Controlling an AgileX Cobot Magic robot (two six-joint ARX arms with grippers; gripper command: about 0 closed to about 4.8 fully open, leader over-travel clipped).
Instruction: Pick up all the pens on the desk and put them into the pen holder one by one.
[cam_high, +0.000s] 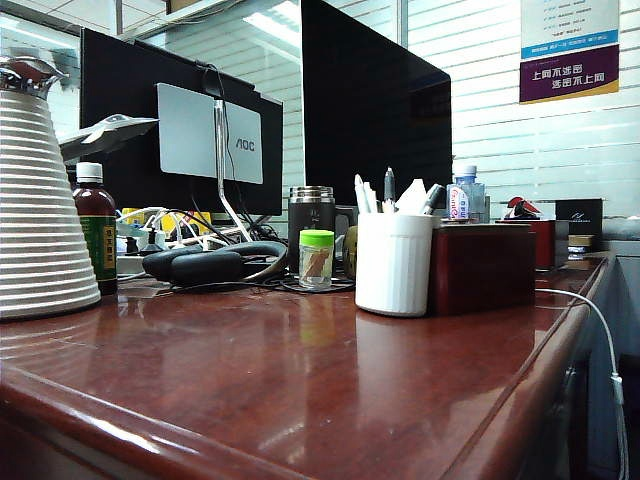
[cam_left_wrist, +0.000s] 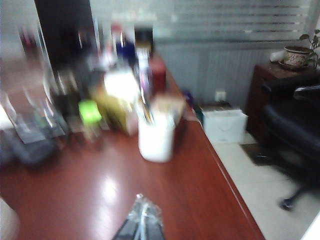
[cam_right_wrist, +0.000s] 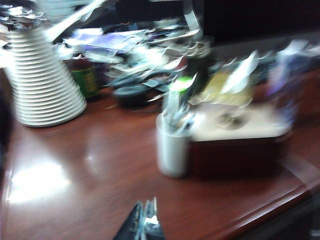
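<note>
desk (cam_high: 250, 390): glossy reddish-brown wood with a rounded edge; the near part is bare and shows bright reflections.
pen holder (cam_high: 393, 263): white ribbed cup, upright on the desk, touching or just beside the dark red box (cam_high: 483, 268) on its right side in the exterior view. also seen, blurred, in both wrist views.
pens (cam_high: 388, 187): several slim things stand up out of the pen holder; one has a dark tip. i cannot tell which of them are the two pens of the task. no pen lies on the bare desk.
left gripper (cam_left_wrist: 141, 226): above the desk, well apart from the pen holder; fingers pressed together with nothing between them. the view is blurred.
right gripper (cam_right_wrist: 145, 225): above the desk, near its front edge, apart from the pen holder; fingers also clenched and holding nothing. blurred too.
behind the holder: dark steel-rimmed mug (cam_high: 311, 222), small jar with green lid (cam_high: 316, 259), black headphones (cam_high: 212, 263).
left side: big white ribbed jug (cam_high: 42, 210) and a brown bottle (cam_high: 96, 227) beside it.
back: two dark monitors (cam_high: 375, 105).
</note>
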